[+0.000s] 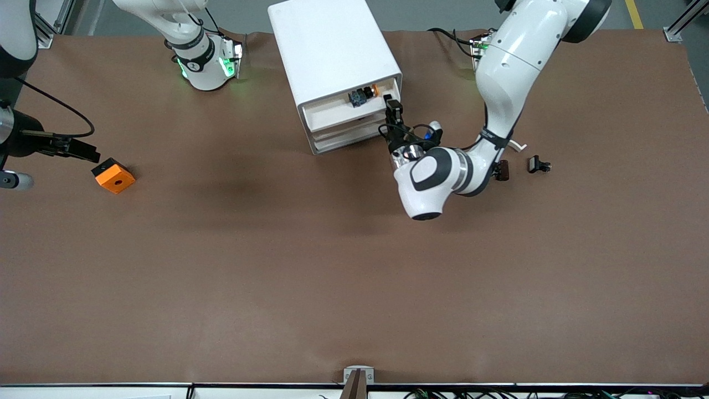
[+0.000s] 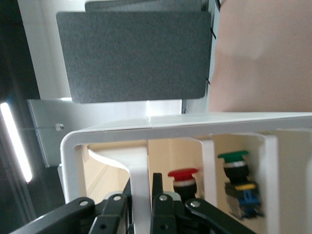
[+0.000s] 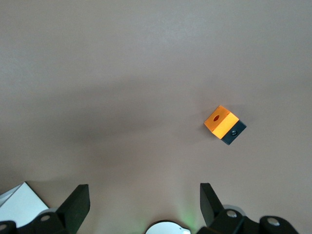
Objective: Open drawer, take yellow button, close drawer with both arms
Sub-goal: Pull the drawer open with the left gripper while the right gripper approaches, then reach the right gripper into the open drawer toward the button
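The left tool (image 1: 392, 105) is pinched on the front wall of the top drawer (image 1: 354, 111), which stands pulled out of the white cabinet (image 1: 332, 50). The button (image 1: 363, 95) lies inside that drawer (just beside the clamped wall). The right tool (image 3: 144, 202) waits, fingers spread, over the table (image 1: 332, 266) near the orange block (image 1: 113, 175).

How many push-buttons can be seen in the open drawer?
2: in the left wrist view, a red-capped button nearest the left gripper, then a green-capped one with a yellow-and-blue body past a divider. More may be hidden.
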Motion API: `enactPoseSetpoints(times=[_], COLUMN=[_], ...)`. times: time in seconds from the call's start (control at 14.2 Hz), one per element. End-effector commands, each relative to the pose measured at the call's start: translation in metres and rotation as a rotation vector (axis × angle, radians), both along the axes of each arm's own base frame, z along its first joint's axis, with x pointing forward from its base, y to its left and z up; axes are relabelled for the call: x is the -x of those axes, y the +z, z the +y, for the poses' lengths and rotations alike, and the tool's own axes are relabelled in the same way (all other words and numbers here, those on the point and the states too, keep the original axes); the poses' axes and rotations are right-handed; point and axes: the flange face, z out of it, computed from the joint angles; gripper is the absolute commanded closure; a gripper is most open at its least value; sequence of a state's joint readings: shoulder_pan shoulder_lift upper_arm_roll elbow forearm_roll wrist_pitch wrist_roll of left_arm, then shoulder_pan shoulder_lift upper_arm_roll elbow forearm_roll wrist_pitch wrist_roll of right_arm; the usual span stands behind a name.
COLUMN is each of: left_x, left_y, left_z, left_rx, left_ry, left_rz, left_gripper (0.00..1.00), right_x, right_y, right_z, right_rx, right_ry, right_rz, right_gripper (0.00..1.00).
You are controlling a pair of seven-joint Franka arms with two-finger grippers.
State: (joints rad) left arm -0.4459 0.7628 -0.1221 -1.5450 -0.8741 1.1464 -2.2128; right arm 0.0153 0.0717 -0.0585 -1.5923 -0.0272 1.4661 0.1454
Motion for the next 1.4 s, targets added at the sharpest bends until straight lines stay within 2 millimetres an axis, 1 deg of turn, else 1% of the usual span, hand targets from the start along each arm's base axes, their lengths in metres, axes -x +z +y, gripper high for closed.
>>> enactPoseSetpoints(times=[0.0,0.07,0.21,0.42,0.49,0.56,0.63,0.7,0.77,0.84,0.91,0.98,1.05,1.26,1.33], left_x=[-0.021,-0.030,-0.046,-0.056,-0.056,-0.055,-0.055,-0.055,-0.056,-0.057,-0.061,-0.071,-0.081,-0.099,-0.107], left_y=[0.013,0.019,0.023,0.026,0.026,0.025,0.025,0.025,0.025,0.028,0.037,0.044,0.051,0.071,0.076], left_z=[0.013,0.016,0.027,0.033,0.033,0.033,0.032,0.033,0.033,0.033,0.037,0.044,0.048,0.052,0.059], left_rx=[0.018,0.035,0.048,0.058,0.058,0.059,0.059,0.060,0.061,0.077,0.101,0.129,0.157,0.238,0.291], left_ry=[0.075,0.100,0.157,0.188,0.188,0.185,0.186,0.185,0.184,0.183,0.184,0.194,0.200,0.183,0.172], left_rz=[-0.022,-0.029,-0.046,-0.056,-0.056,-0.058,-0.059,-0.060,-0.065,-0.077,-0.103,-0.133,-0.165,-0.259,-0.310], left_gripper=[0.84,0.84,0.82,0.79,0.78,0.75,0.68,0.47,0.23,0.04,0.00,0.00,0.00,0.00,0.00], right_x=[-0.001,-0.001,-0.001,0.001,0.002,0.003,0.005,0.004,0.001,0.001,0.001,0.002,0.007,0.019,0.025], right_y=[0.004,0.004,0.004,0.004,0.005,0.005,0.006,0.005,0.001,-0.002,-0.007,-0.008,-0.010,-0.020,-0.028], right_z=[0.021,0.030,0.047,0.079,0.090,0.103,0.116,0.123,0.138,0.158,0.179,0.196,0.219,0.278,0.297], right_rx=[0.020,0.025,0.032,0.052,0.056,0.058,0.024,-0.006,-0.025,-0.025,-0.020,-0.021,-0.017,0.000,0.015], right_ry=[-0.075,-0.084,-0.094,-0.141,-0.153,-0.166,-0.196,-0.248,-0.287,-0.299,-0.314,-0.332,-0.348,-0.413,-0.437], right_rz=[0.005,0.004,0.001,-0.007,-0.013,-0.017,-0.009,-0.003,-0.017,-0.030,-0.032,-0.047,-0.055,-0.069,-0.061], right_gripper=[0.00,0.00,0.00,0.00,0.00,0.00,0.00,0.00,0.00,0.00,0.00,0.00,0.00,0.00,0.00])
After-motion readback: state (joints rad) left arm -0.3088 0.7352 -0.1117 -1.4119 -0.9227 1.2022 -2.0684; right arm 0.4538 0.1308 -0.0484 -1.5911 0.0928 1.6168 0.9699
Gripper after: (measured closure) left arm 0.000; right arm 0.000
